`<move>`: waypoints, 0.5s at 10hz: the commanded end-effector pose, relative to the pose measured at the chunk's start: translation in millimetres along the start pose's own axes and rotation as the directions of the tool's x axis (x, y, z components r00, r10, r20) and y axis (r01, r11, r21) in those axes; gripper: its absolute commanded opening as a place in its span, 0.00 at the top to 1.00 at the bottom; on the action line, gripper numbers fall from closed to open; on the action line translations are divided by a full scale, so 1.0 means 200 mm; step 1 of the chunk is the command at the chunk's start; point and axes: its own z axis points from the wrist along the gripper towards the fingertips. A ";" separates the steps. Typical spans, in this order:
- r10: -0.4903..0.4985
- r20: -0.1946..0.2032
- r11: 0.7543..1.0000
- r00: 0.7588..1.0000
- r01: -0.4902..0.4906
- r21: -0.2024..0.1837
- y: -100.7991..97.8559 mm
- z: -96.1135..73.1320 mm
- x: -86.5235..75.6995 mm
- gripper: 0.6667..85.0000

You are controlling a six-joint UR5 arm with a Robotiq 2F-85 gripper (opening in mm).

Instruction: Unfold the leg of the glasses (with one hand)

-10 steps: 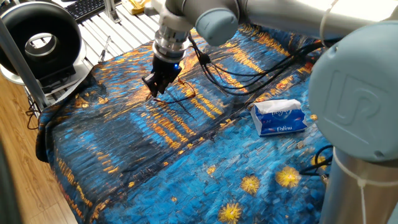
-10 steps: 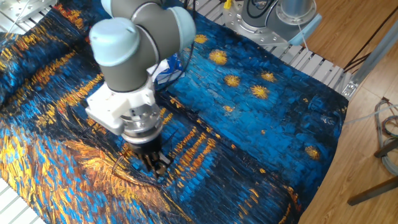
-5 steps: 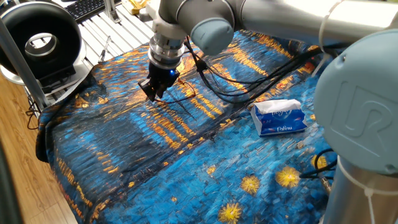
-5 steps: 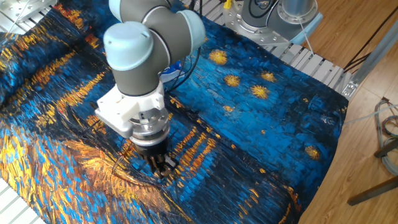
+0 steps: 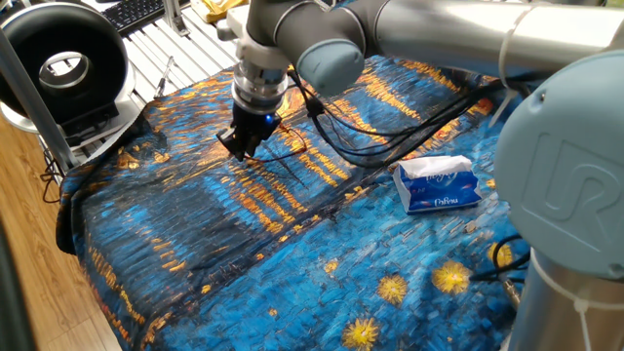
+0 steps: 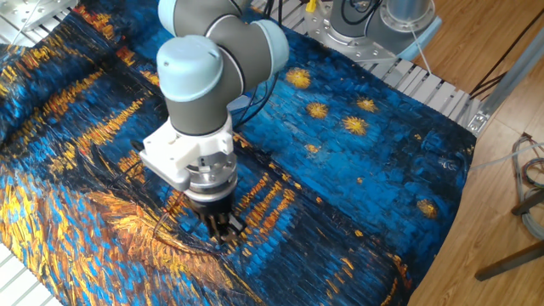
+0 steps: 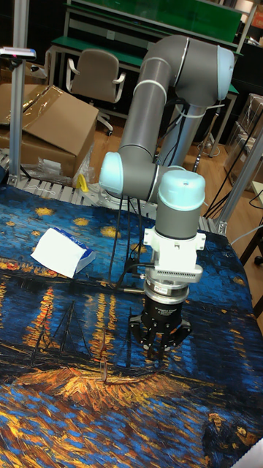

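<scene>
Glasses [image 5: 280,148] lie on the starry-night cloth [image 5: 244,253] covering the desk, in the same spot as a second ago, thin dark wires barely distinct from the pattern. Since then the end effector [image 5: 241,146] has shifted slightly along the cloth, away from the blue tissue pack [image 5: 438,183]. It hangs at their end, fingertips close together low over the cloth; whether they pinch the leg, I cannot tell.
</scene>
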 end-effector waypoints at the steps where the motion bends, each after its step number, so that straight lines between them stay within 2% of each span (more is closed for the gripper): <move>1: 0.012 0.004 1.000 1.000 -0.012 0.025 -0.03 0.00 0.00 0.71; 3: 0.042 0.014 0.999 0.999 -0.042 0.028 -0.03 0.02 -0.02 0.71; 5: 0.069 0.025 0.996 0.997 -0.070 0.047 -0.03 0.03 -0.03 0.72</move>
